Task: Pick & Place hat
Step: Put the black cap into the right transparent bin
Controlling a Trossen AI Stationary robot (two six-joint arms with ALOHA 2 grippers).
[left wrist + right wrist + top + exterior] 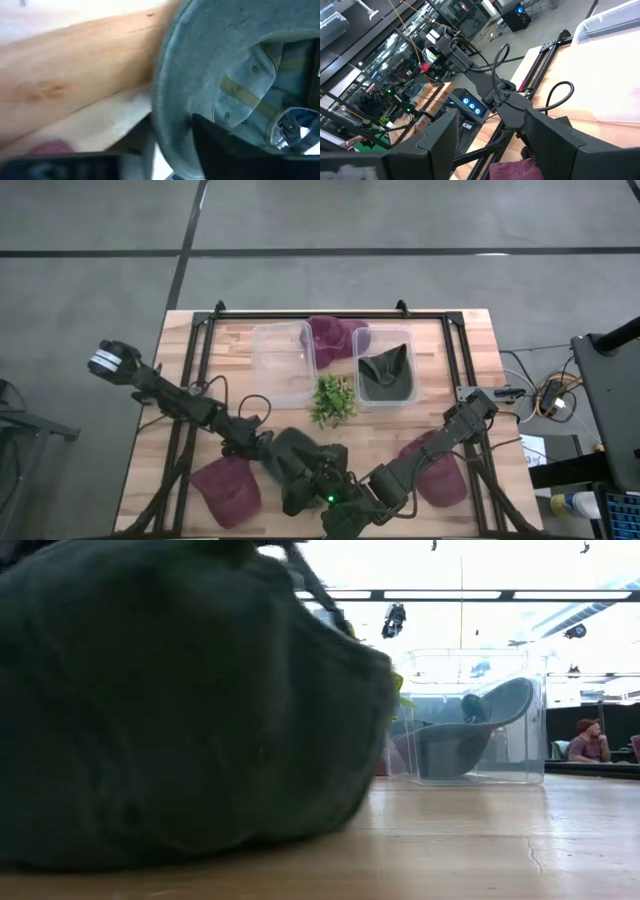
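Observation:
A dark grey hat [305, 465] lies near the table's front edge, filling the left of the low view [180, 710]. My left gripper [157, 145] is at it, open, its fingers standing on either side of the hat's rim [170, 100]; the lining and label show inside. My right gripper [492, 117] hovers open and empty above the front edge [345, 518], looking along the left arm. Another dark hat [385, 375] rests in the right clear bin [408, 340]. My left gripper has one finger [225, 150] inside the hat's opening, lying against the inner side of the rim [200, 107]. The other finger [60, 167] stands outside, with a gap left between it and the rim. The hat rests on the table.
An empty clear bin [280, 360] stands left of the filled one, a maroon hat [335, 338] behind them. A green plant sprig [332, 400] lies mid-table. More maroon hats lie front left [228, 485] and front right [435, 470]. A person [590, 740] sits beyond the table.

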